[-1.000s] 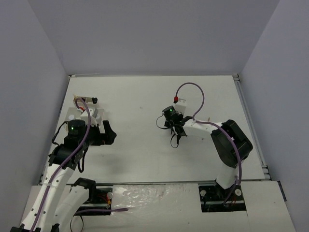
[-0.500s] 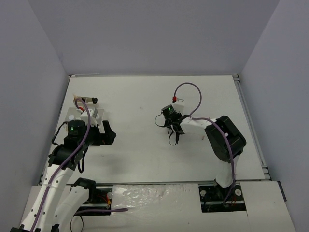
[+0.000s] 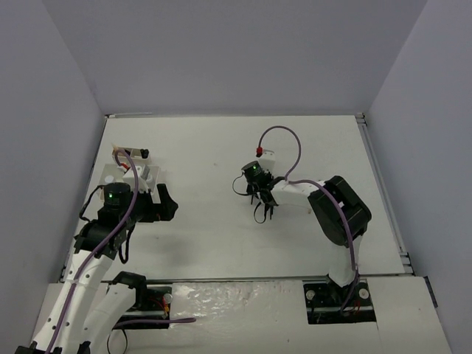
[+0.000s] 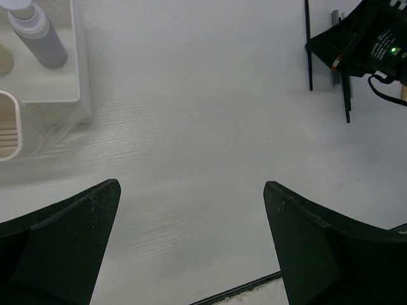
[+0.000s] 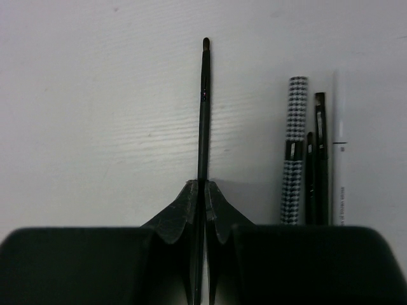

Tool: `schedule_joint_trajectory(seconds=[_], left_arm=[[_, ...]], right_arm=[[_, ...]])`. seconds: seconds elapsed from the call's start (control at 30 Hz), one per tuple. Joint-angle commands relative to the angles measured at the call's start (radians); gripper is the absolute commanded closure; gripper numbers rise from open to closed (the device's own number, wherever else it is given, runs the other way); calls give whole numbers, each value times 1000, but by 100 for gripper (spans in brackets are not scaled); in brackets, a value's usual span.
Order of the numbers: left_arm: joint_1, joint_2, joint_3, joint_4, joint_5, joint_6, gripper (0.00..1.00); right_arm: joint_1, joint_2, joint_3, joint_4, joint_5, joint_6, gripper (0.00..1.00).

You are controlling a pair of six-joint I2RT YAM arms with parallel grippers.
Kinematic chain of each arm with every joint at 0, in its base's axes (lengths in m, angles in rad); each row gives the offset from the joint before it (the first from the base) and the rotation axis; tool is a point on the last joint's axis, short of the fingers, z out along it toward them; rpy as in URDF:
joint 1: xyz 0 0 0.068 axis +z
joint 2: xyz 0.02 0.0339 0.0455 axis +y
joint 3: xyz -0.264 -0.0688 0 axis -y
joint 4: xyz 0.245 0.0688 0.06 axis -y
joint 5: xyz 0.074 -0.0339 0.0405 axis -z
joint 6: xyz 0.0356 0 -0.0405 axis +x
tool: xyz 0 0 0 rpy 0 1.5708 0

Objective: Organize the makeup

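Right wrist: my right gripper [image 5: 203, 190] has jaws clenched on the thin black brush [image 5: 203, 108], mid-counter, just beside the other pencils [image 5: 318, 159]. Risk: skinny shaft, prob pivots or slips on lift. Left gripper [image 4: 191, 185] jaws released, near tray [image 4: 79, 76].

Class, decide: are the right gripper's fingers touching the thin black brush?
Touching. The right wrist view shows the right gripper pinching the brush, its fingers shut on it.

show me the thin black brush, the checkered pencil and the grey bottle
thin black brush [image 5: 203, 108]: right wrist view, middle of the shaft
checkered pencil [image 5: 294, 121]: right wrist view, upper barrel
grey bottle [image 4: 43, 42]: left wrist view, side of its body
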Motion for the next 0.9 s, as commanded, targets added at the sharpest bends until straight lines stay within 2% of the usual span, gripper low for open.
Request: schedule_joint_trajectory(seconds=[0.0,0.23,0.4,0.67,0.87], left_arm=[[-2,15,54,81,86,-107,6],[-6,43,118,109,141,-246,6],[-37,63,150,153,151,-330,7],[-101,87,201,192,90,-389,18],[-185,115,206,218,27,-415,34]], right_arm=[[120,-148,-78,177,-77,-129,100],[309,-408,-212,465,-139,-284,100],[431,-482,-231,584,-145,-369,100],[495,-495,-207,666,-190,-397,100],[507,-501,-207,682,-194,-401,100]])
